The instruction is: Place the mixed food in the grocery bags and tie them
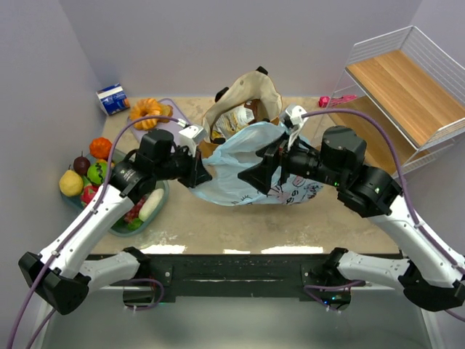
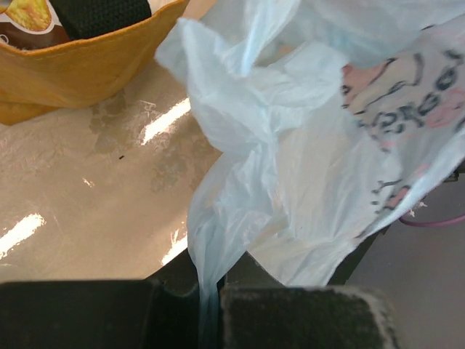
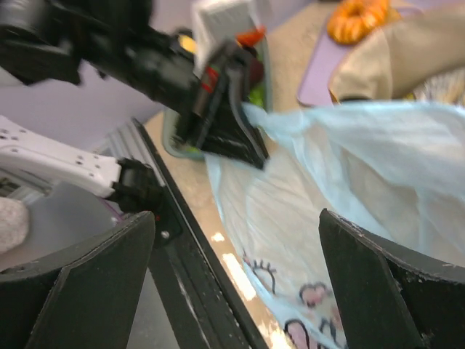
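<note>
I see the light-blue plastic bag (image 1: 247,171) slumped mid-table (image 1: 218,225). The tan tote (image 1: 251,98) is just behind it, touching, with a snack packet (image 1: 236,120) showing inside. The teal tub (image 1: 156,207) sits at the left edge. Left gripper (image 2: 209,305) is clamped on a twisted strand at the blue bag's left end. Right gripper (image 3: 236,218) has its jaws wide apart, with bag film ahead between them, ungripped. Pear (image 1: 70,182), green apple (image 1: 98,171), plum (image 1: 81,164) and orange (image 1: 100,147) are at the tub's left end, outside both bags.

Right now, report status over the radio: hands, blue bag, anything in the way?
Left hand shut on light-blue plastic bag edge. Right hand open, facing bag. Fabric tote close behind bag.
</note>
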